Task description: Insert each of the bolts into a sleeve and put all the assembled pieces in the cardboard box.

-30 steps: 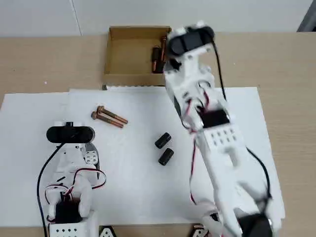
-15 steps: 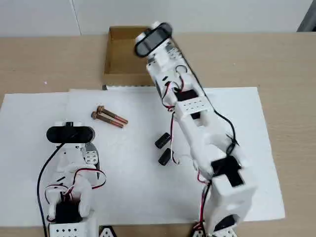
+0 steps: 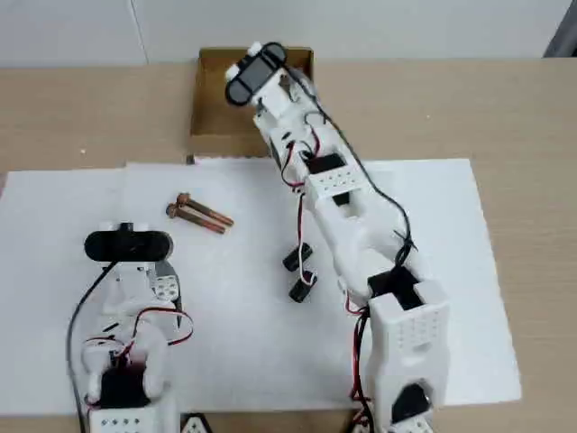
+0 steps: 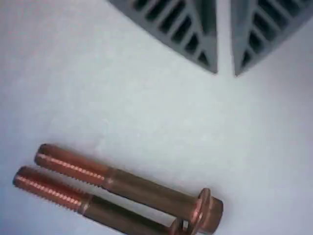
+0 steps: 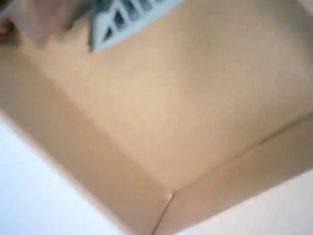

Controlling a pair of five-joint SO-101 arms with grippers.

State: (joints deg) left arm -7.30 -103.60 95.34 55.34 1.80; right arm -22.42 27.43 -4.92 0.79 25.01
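Bolts (image 4: 122,188): two copper-coloured ones lie side by side and touching, flat on the white paper (image 3: 72,207). They are just ahead of the tips of my left gripper (image 4: 226,71), with their heads at the same end.
Left gripper: it hangs low over the paper. Its jaws are drawn nearly together, with only a thin slit between them, and it grasps nothing.
Sleeves (image 3: 297,257): two short black ones lie near each other on the paper. They are well apart from the left gripper, off to its right, and just beside the middle part of my right arm (image 3: 361,234).
Cardboard box (image 3: 209,101): it stands past the far edge of the paper, well ahead of the left gripper. The right arm stretches out over it.
Right gripper (image 5: 105,27): it is above the bare floor of the box, close to a corner where two walls meet. I cannot tell if it is released or clenched.
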